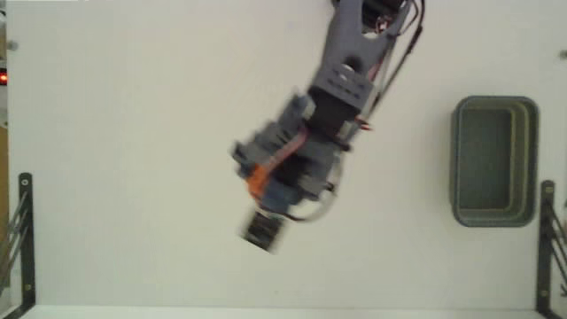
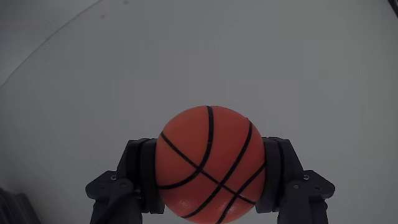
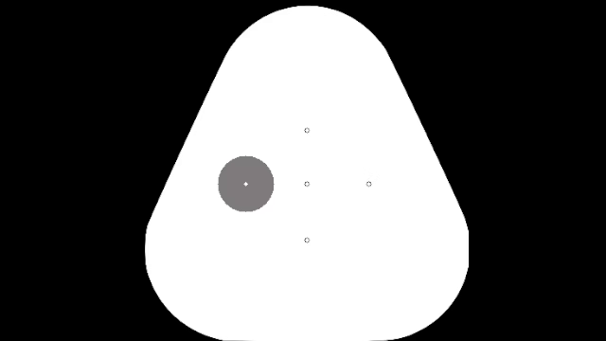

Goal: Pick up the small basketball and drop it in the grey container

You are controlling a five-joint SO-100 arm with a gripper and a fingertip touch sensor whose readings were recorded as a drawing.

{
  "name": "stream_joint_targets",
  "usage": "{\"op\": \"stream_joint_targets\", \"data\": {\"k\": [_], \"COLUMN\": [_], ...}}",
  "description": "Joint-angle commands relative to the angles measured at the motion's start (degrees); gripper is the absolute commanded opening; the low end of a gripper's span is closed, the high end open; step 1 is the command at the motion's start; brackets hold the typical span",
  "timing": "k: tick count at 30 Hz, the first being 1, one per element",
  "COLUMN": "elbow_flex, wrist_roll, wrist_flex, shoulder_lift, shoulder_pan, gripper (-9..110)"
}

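White tabletop (image 1: 133,177); my wrist view shows the tool (image 2: 210,180) clamping the small orange black-seamed basketball (image 2: 210,163); grey-green plastic tub (image 1: 493,161) well apart.

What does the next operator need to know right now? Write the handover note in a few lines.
Gripper: shut on the small orange basketball with black seam lines, one finger on each side in the wrist view.
Rectangular grey-green plastic container: at the right of the white table in the fixed view, nothing seen inside, well clear of the arm.
Done: ball grasped; it is partly hidden under the arm in the fixed view.
Left: carry it across to the container, then release.
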Motion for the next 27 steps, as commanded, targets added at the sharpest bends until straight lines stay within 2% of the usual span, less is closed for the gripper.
{"op": "stream_joint_targets", "data": {"k": [1, 27], "elbow_flex": [-2.94, -6.8], "wrist_roll": [0.26, 0.26], "wrist_flex": [0.71, 2.57], "shoulder_lift": [1.09, -0.95], "shoulder_pan": [-2.96, -35.42], "gripper": [76, 76]}}
